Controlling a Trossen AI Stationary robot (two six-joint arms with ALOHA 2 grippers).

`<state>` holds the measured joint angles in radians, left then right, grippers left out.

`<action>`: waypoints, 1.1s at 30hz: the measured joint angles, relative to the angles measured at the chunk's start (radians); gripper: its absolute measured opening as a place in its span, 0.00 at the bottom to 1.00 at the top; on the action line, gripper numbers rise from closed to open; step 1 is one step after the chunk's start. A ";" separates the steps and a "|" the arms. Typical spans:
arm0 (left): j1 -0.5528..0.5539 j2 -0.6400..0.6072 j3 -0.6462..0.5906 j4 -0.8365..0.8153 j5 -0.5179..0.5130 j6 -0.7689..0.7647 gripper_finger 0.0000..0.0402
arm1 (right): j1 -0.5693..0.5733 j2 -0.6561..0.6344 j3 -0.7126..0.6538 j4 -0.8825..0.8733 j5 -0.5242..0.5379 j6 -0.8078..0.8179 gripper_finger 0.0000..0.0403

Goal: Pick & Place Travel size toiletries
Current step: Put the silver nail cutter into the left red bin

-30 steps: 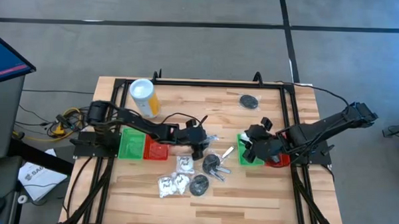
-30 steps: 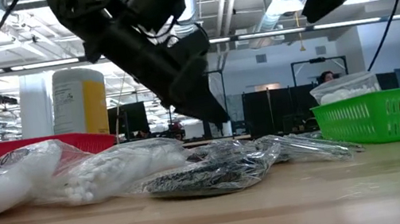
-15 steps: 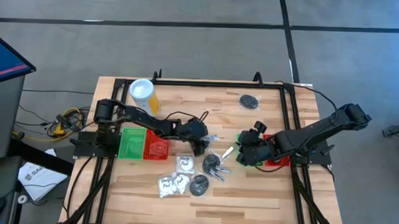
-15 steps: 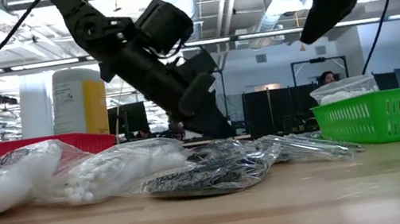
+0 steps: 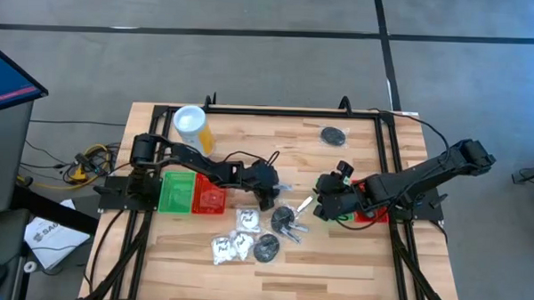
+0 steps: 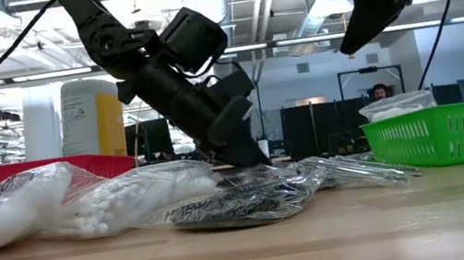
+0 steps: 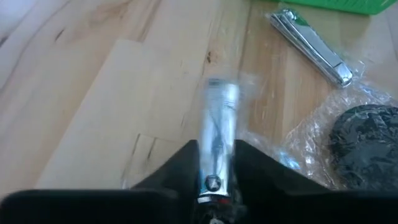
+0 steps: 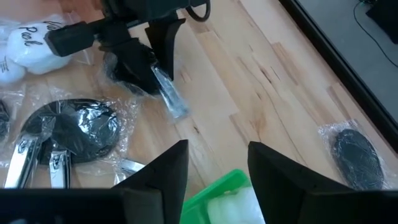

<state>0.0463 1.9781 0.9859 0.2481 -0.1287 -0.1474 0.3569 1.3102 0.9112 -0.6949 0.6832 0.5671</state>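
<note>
The travel size toiletries lie in a loose cluster mid-table: white sachets [image 5: 246, 220], a black disc [image 5: 265, 249], bagged nail clippers [image 5: 287, 220] and a silver clipper [image 7: 311, 46] in clear wrap. My left gripper [image 7: 217, 152] reaches down at the cluster's far edge and is shut on a small silvery piece in clear wrap [image 7: 219, 115]. My right gripper [image 8: 214, 155] hangs open above the table beside the right green tray [image 8: 219, 186], with nothing between its fingers. Another black disc [image 5: 334, 134] lies alone near the far edge. My left gripper pinches the wrapped silvery piece between its two fingers by one end [image 7: 214, 168]. The fingers slant down from the table's left and lie along it. Its free end [image 8: 176, 107] sticks out past the fingertips, low over the wood; whether it rests there, I cannot tell.
A yellow cylinder with a white top [image 5: 192, 130] stands at the far left. A green tray [image 5: 175, 191] and a red tray [image 5: 210, 198] sit at the left; the right green tray [image 6: 447, 133] holds a white bag, with a red tray [image 5: 372, 214] to the right of it.
My left gripper has come down a little onto the far edge of the cluster. My right gripper has moved from over the right green tray toward the table's left and sunk somewhat.
</note>
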 joint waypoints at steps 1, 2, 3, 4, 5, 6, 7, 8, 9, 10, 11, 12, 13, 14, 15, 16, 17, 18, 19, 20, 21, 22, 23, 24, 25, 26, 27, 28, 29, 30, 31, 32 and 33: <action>0.000 0.000 0.000 0.000 0.000 0.000 0.18 | 0.000 0.000 0.000 0.000 -0.001 -0.001 0.38; 0.000 0.000 0.000 0.000 0.000 0.000 0.13 | 0.000 0.000 0.000 0.000 -0.001 -0.002 0.38; 0.000 0.000 0.000 0.001 0.000 0.000 0.11 | 0.001 0.000 0.000 0.000 -0.001 -0.002 0.37; 0.000 0.000 0.000 0.001 0.000 0.000 0.11 | 0.001 0.000 0.000 0.000 -0.001 -0.002 0.37; 0.000 0.000 0.000 0.001 0.000 0.000 0.11 | 0.001 0.000 0.000 0.000 -0.001 -0.002 0.37; 0.000 0.000 0.000 0.001 0.000 0.004 0.11 | 0.001 0.000 0.000 0.000 -0.001 -0.002 0.36; 0.000 0.000 0.000 0.001 -0.001 0.008 0.11 | 0.001 0.000 0.000 0.000 -0.001 -0.002 0.36; 0.000 0.000 0.000 0.001 -0.004 0.008 0.11 | 0.001 0.000 0.000 0.000 -0.001 -0.002 0.36; 0.000 0.000 0.000 0.001 -0.008 0.009 0.11 | 0.001 0.000 0.000 0.000 -0.001 -0.002 0.35; 0.000 0.000 0.000 0.000 -0.019 0.009 0.11 | 0.001 0.000 0.000 0.000 -0.001 -0.002 0.35; 0.000 -0.005 0.000 -0.006 -0.026 0.011 0.11 | 0.001 0.000 0.000 0.000 -0.001 -0.002 0.35; 0.000 -0.008 0.000 -0.008 -0.031 0.013 0.11 | 0.001 0.000 0.000 -0.001 -0.001 -0.002 0.35; 0.000 -0.014 0.000 -0.005 -0.032 0.016 0.11 | 0.001 0.000 0.000 0.000 -0.001 -0.002 0.34; 0.000 -0.026 -0.001 -0.018 -0.032 0.016 0.11 | 0.001 0.000 0.000 0.000 -0.001 -0.002 0.34; 0.000 -0.038 -0.001 -0.017 -0.033 0.017 0.11 | 0.001 0.000 0.000 0.000 -0.001 -0.002 0.34; 0.000 -0.052 -0.001 -0.007 -0.033 0.017 0.11 | 0.001 0.000 0.000 0.000 -0.001 -0.002 0.33; -0.001 -0.067 0.000 -0.016 -0.034 0.018 0.11 | 0.001 0.000 0.000 -0.001 -0.001 -0.002 0.33; -0.002 -0.082 0.000 -0.016 -0.037 0.018 0.11 | 0.001 0.000 0.000 -0.001 -0.001 -0.002 0.33; -0.005 -0.098 0.000 -0.027 -0.041 0.019 0.11 | 0.001 0.000 0.000 0.000 -0.001 -0.002 0.33; -0.008 -0.115 -0.001 -0.041 -0.050 0.019 0.11 | 0.001 0.000 0.000 -0.001 -0.001 -0.002 0.33; -0.013 -0.134 0.000 -0.048 -0.059 0.019 0.11 | 0.001 0.000 0.000 0.000 -0.001 -0.002 0.33; -0.018 -0.155 0.000 -0.067 -0.071 0.019 0.11 | 0.001 0.000 0.000 -0.001 -0.001 -0.002 0.33; -0.024 -0.172 0.000 -0.078 -0.084 0.018 0.11 | 0.001 0.000 0.000 0.000 -0.001 -0.002 0.33; -0.032 -0.192 0.000 -0.106 -0.100 0.015 0.11 | 0.001 0.000 0.000 0.000 -0.001 -0.002 0.33; -0.040 -0.211 0.000 -0.132 -0.115 0.011 0.11 | 0.001 0.000 0.000 -0.001 -0.001 -0.002 0.33; -0.049 -0.227 0.000 -0.148 -0.129 0.009 0.11 | 0.001 0.000 0.000 0.000 -0.001 -0.002 0.33; -0.060 -0.245 0.000 -0.175 -0.141 0.003 0.11 | 0.001 0.000 0.000 -0.001 -0.001 -0.002 0.33; -0.070 -0.263 0.000 -0.199 -0.156 -0.004 0.11 | 0.001 0.000 0.000 -0.001 -0.001 -0.002 0.33; -0.082 -0.283 0.000 -0.228 -0.170 -0.014 0.11 | 0.001 0.000 0.000 0.000 -0.001 -0.002 0.33; -0.093 -0.299 0.000 -0.251 -0.185 -0.021 0.11 | 0.001 0.000 0.000 -0.001 -0.001 -0.002 0.33; -0.103 -0.313 0.000 -0.272 -0.196 -0.030 0.11 | 0.001 0.000 0.000 0.000 -0.001 -0.002 0.33; -0.114 -0.329 0.000 -0.308 -0.211 -0.043 0.11 | 0.001 0.000 0.000 -0.001 -0.001 -0.002 0.33; -0.124 -0.344 0.000 -0.336 -0.227 -0.056 0.11 | 0.001 0.000 0.000 -0.001 -0.001 -0.002 0.33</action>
<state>-0.0779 1.6344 0.9859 -0.0882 -0.3554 -0.2039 0.3576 1.3102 0.9112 -0.6956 0.6819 0.5652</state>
